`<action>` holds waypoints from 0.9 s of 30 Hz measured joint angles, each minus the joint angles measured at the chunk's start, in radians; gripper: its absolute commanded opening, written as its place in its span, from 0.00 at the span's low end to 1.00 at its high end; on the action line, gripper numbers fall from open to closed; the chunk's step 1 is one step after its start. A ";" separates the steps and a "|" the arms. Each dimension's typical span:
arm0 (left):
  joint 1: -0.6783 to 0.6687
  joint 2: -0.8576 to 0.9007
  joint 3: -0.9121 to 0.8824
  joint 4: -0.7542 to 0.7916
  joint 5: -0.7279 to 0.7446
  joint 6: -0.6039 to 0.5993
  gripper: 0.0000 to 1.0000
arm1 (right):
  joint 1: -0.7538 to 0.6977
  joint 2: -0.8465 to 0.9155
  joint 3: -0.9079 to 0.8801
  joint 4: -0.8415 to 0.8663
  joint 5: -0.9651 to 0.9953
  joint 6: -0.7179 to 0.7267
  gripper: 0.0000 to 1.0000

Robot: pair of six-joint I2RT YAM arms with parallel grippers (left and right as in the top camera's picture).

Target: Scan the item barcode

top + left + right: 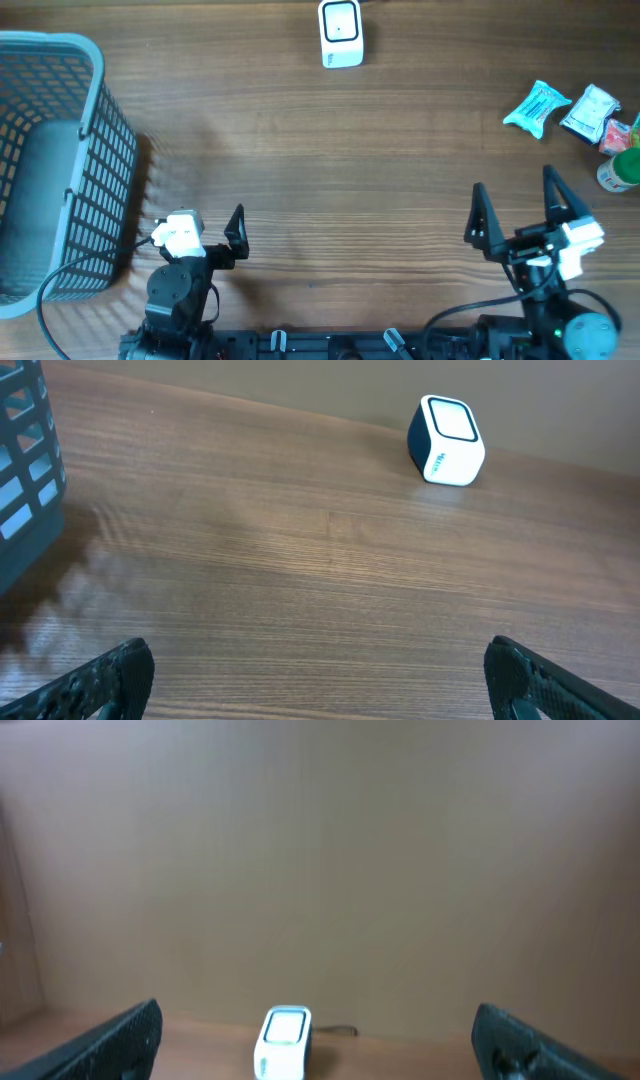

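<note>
The teal packet [538, 106] and white packet [590, 110] lie on the counter [350, 170], well right of the scanner [341, 33]. They are beyond the right gripper [513, 185] and not touching it. Its jaws stand wide apart and empty, as do the left gripper's [315, 660], left of the scanner.

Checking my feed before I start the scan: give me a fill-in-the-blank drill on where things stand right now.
1. The left claw and the right claw both stand ____, holding nothing.
2. The mesh basket sits beside the ____ claw.
3. The teal packet lies nearer the ____ claw.
4. The scanner is ____ in colour.
Missing words: open; left; right; white.
</note>
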 measured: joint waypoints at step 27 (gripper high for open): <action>0.000 0.000 0.000 0.000 0.000 0.000 1.00 | 0.000 -0.030 -0.300 -0.046 0.110 0.093 1.00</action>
